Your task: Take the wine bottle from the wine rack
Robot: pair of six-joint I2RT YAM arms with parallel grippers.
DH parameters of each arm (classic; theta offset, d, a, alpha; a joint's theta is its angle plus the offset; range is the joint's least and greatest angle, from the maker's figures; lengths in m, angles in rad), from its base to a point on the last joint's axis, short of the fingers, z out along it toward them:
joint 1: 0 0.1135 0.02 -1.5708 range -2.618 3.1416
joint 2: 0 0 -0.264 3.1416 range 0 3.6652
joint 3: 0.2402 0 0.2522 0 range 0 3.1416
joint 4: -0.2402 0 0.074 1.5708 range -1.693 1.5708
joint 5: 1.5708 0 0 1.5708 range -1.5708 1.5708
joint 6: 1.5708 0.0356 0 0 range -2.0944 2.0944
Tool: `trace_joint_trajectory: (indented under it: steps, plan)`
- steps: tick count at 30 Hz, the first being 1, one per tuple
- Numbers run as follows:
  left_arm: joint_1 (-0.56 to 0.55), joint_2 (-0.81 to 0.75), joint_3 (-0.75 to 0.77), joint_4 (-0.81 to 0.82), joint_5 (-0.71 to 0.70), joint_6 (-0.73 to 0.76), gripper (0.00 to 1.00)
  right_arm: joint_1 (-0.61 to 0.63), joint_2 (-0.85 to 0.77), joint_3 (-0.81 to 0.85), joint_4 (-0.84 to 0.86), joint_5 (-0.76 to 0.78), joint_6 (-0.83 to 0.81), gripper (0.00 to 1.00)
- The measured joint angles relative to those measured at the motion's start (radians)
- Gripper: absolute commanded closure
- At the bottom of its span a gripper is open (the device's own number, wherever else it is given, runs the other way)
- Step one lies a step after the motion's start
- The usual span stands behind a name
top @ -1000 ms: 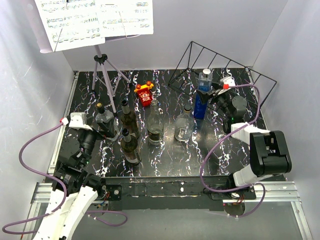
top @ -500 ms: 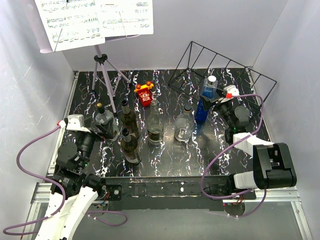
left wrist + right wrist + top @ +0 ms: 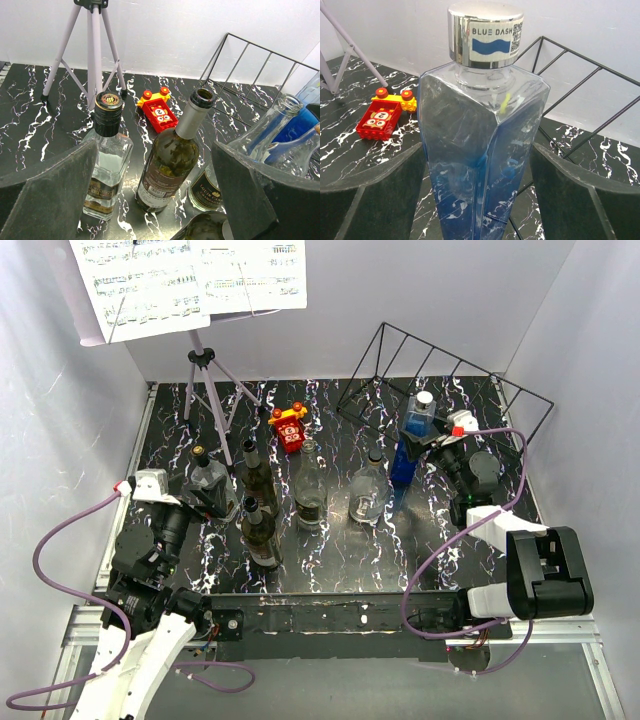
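- Wine bottle (image 3: 406, 448), blue glass with a silver cap, leans at the front edge of the wine rack (image 3: 455, 375). It cannot be told whether its base touches the wires.
- Right gripper (image 3: 477, 155) is open around this bottle, with one dark pad on each side of its body below the shoulder.
- Left gripper (image 3: 154, 150) is spread wide with nothing between its fingers, and it faces a group of bottles on the left half of the table.
- Table (image 3: 340, 540) is black marble-patterned, run through with white veins, and glossy enough to catch the light.
- Pale walls (image 3: 450, 290) close in the back and both sides.
- A tripod music stand (image 3: 205, 370) stands at the back left and carries sheet music (image 3: 190, 275).
- A red toy block (image 3: 289, 427) with yellow parts lies near the middle back.
- The rack sits at the back right, with its slanted wires rising toward the wall.
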Motion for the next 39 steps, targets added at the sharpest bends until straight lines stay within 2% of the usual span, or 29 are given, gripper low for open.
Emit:
trace_joint_trajectory:
  steps: [7,13,25,32,39]
  plan:
    - [0.0,0.0,0.0,0.0,0.0,0.0,0.02,0.0,-0.046,0.01,-0.092,0.004,-0.024,0.11]
    - [0.0,0.0,0.0,0.0,0.0,0.0,0.02,0.0,-0.103,0.058,-0.256,0.014,-0.033,0.1]
    - [0.0,-0.003,0.0,0.0,0.0,-0.001,0.02,0.0,-0.246,0.31,-0.547,0.049,-0.025,0.09]
    - [0.0,-0.013,-0.001,0.0,0.0,-0.001,0.02,0.001,-0.228,0.423,-0.715,0.059,-0.006,0.23]
    - [0.0,-0.026,-0.001,0.0,0.0,-0.001,0.02,0.017,-0.152,0.505,-0.861,0.08,-0.003,0.26]
